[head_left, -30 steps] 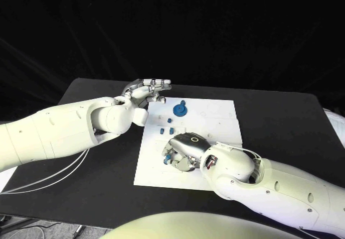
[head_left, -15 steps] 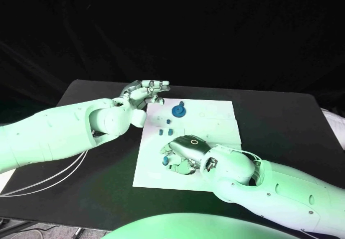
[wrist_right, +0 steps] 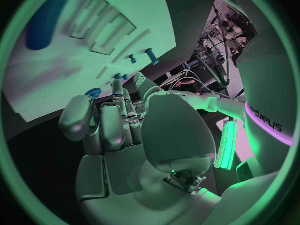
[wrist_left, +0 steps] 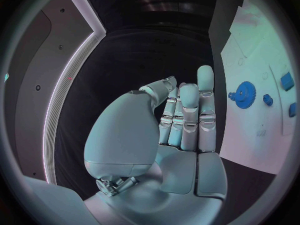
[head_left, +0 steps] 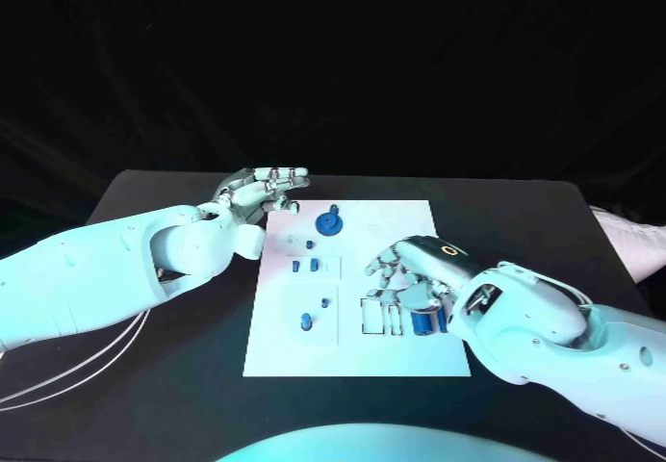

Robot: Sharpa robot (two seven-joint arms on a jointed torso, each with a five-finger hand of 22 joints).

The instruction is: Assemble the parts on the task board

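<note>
Black and matte, the tabletop (head_left: pixel 166 327) carries the flat white rectangular task board (head_left: pixel 402 356) at its middle, its long axis running away from the robot. On the board's far part lies a round blue toothed gear part (head_left: pixel 329 224), with a short stub pointing toward the far edge; the left wrist view shows the same gear (wrist_left: pixel 244 94) with small blue pieces beside it. Nearer than the gear lies a pair of small blue block parts (head_left: pixel 305 266) side by side, and nearer still a short blue peg part (head_left: pixel 305 321) lies close to the board's left edge. Toward the board's right side, a blue cylindrical part (head_left: pixel 422 321) lies just beside two outlined rectangular slots (head_left: pixel 379 316), its long axis roughly parallel to the board's long axis.

The silver right hand (head_left: pixel 411 269) hangs over the board's right side, just beyond the cylinder, fingers loosely curled with nothing seen between them; the right wrist view shows its fingers (wrist_right: pixel 106 122) close together and empty above the board. The silver left hand (head_left: pixel 264 187) sits off the board's far left corner, over the black table, fingers held straight and pressed side by side, grasping nothing.
</note>
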